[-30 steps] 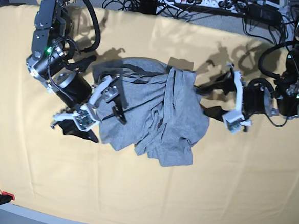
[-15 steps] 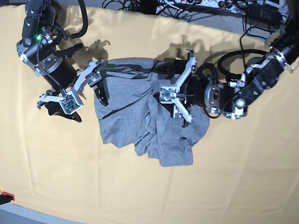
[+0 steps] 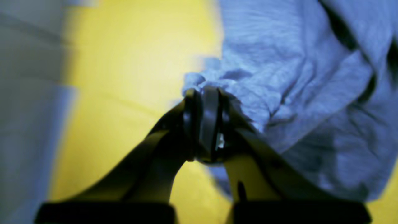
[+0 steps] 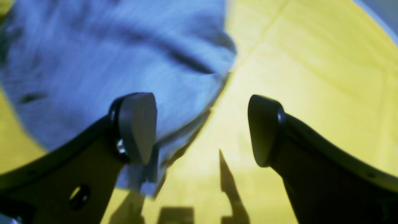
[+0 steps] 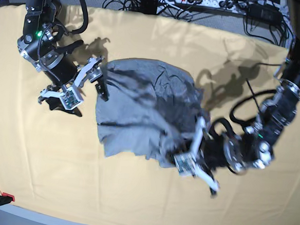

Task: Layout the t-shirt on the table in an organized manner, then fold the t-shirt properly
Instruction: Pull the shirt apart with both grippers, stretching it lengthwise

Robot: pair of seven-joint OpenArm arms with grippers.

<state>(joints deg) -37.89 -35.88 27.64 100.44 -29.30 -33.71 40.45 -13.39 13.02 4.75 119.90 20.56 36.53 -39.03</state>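
The heather-grey t-shirt [image 5: 139, 112] lies crumpled in the middle of the table [image 5: 43, 161], with no lettering showing. My left gripper [image 5: 183, 156] is at the shirt's front right edge. In the left wrist view the left gripper [image 3: 206, 96] is shut on a bunched fold of the t-shirt [image 3: 295, 77]. My right gripper [image 5: 88, 102] stands open at the shirt's left edge. In the right wrist view the right gripper [image 4: 200, 127] has one finger [image 4: 136, 124] over the hem of the t-shirt [image 4: 108, 56] and the other above the bare table [image 4: 311, 62].
Cables and a power strip [image 5: 199, 0] run along the table's far edge. A red-tipped clamp [image 5: 0, 197] sits at the front left corner. Yellow cloth [image 5: 246, 201] stretches wide around the shirt on every side.
My left arm swung from the shirt's upper middle down to its front right edge and shut on the fabric, and the shirt shifted. The right arm has barely moved over the last half second.
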